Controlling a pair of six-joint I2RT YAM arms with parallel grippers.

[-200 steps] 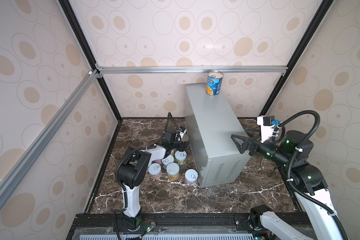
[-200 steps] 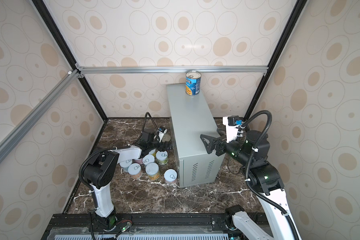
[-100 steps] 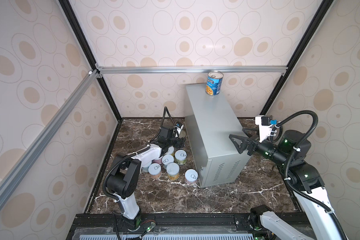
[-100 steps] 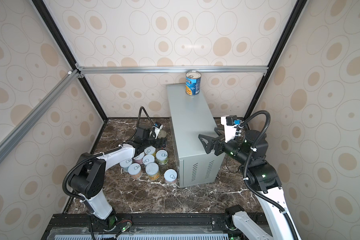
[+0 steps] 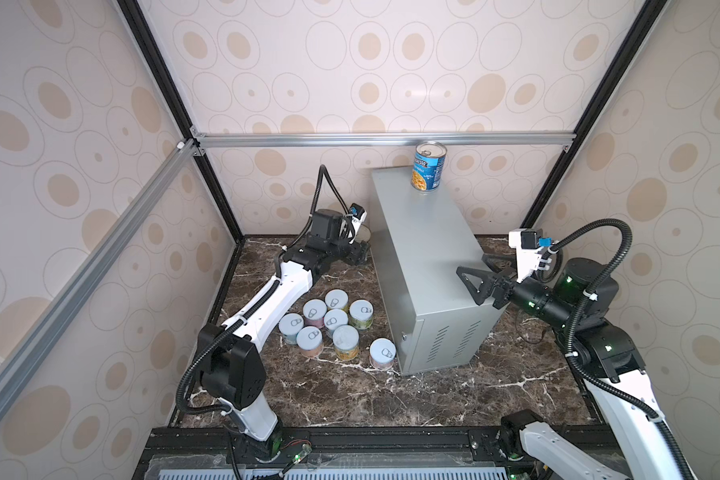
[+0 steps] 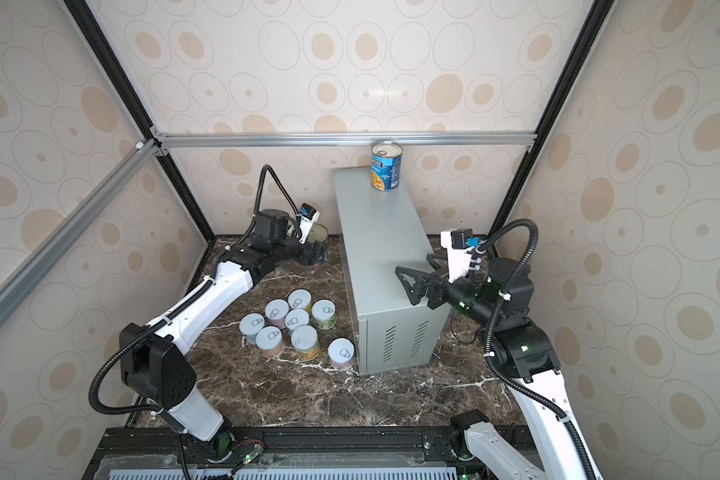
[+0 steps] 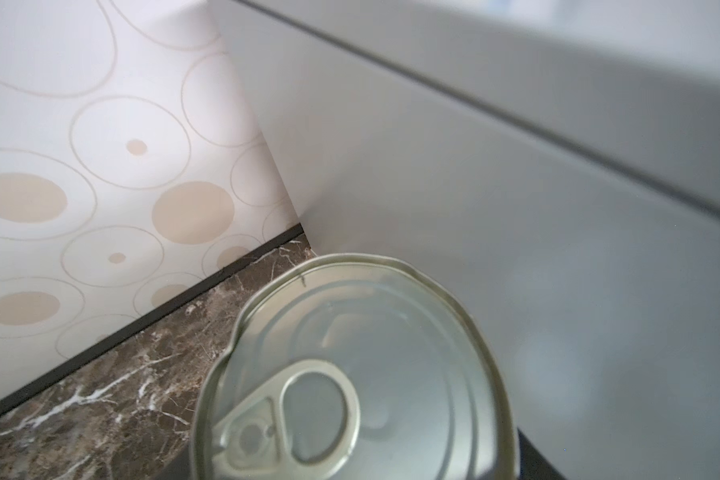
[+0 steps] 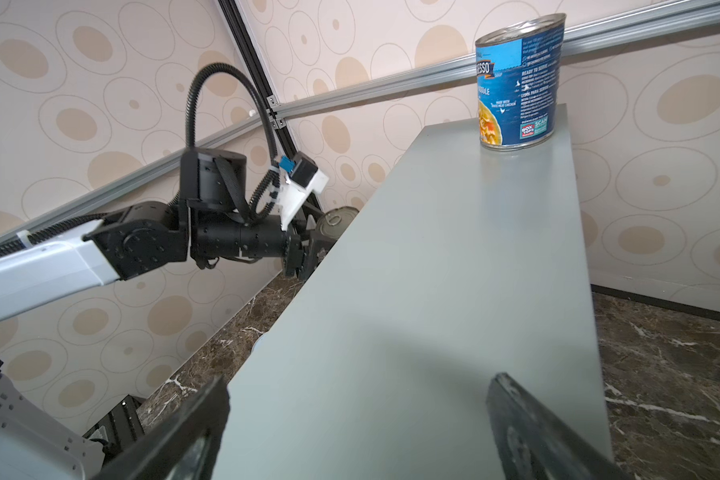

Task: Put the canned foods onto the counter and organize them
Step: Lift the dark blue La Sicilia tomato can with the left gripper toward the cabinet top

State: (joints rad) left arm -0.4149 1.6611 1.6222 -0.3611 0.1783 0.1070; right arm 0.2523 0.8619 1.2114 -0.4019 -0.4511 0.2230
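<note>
Surroundings: grey counter (image 5: 425, 266) stands upright on the marble floor (image 5: 350, 395), its far end close to the back wall (image 5: 371, 83). One blue-yellow can (image 5: 430, 166) stands upright on the far end of the counter top, seen in both top views (image 6: 386, 165) and from the right wrist (image 8: 516, 83). Eight short cans (image 5: 333, 328) sit bunched on the floor just left of the counter's front corner. All are upright with white lids up, and the nearest one almost touches the counter.

A metal-topped can (image 6: 319, 233) is in the back corner, hemmed in by the counter's side wall (image 7: 516, 208) and the back wall. It is held well clear of the floor. Its pull-tab lid (image 7: 350, 374) fills the left wrist view.

Left arm: stretched long and raised past the cluster towards that corner. The left gripper (image 6: 319, 253) has its jaws drawn in on the metal-topped can's body (image 8: 335, 220). The fingers themselves are mostly hidden.

Right arm: elbow bent, forearm level. The right gripper (image 5: 483, 272) hovers at the counter's right edge above its near end, jaws wide apart and holding nothing (image 8: 358, 436).

Change over the last second: the left arm was folded with its gripper low and nearer the cluster. It has since unfolded and lifted the metal-topped can almost straight up. Right arm, blue-yellow can and floor cluster are much as they were.
</note>
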